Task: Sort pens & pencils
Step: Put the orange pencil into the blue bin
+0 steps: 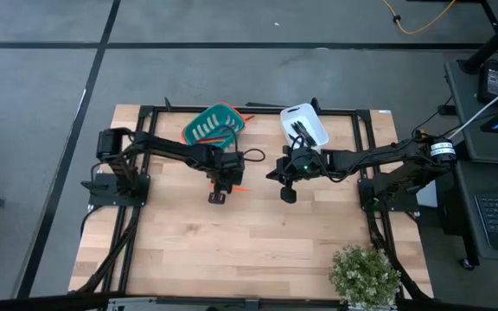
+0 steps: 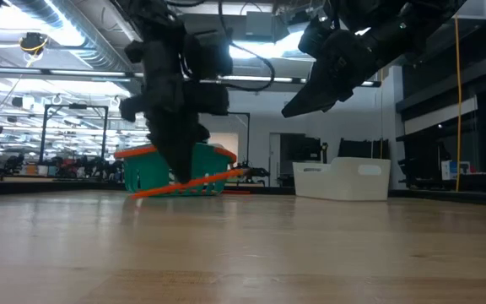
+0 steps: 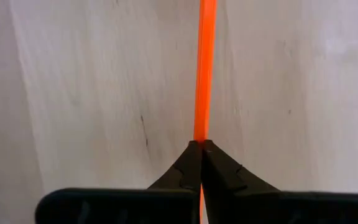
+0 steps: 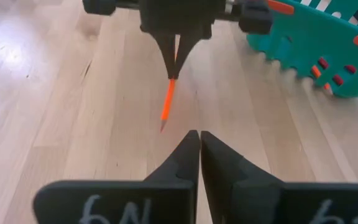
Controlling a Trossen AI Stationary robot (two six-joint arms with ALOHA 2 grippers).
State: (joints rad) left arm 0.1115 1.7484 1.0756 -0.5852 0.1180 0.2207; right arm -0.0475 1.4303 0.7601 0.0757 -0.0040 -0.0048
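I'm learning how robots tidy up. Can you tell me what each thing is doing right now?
left gripper: shut on the orange pencil, down at the table.
orange pencil: pinched near its middle, tilted, one end lifted.
right gripper: shut, empty, hanging above the table.
green basket: upright on the table, pencils inside.
white bin: upright, dark pens inside.
plant: standing at the table's edge.

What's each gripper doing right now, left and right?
Left gripper: fingers shut on an orange pencil.
Right gripper: fingers shut, holding nothing.
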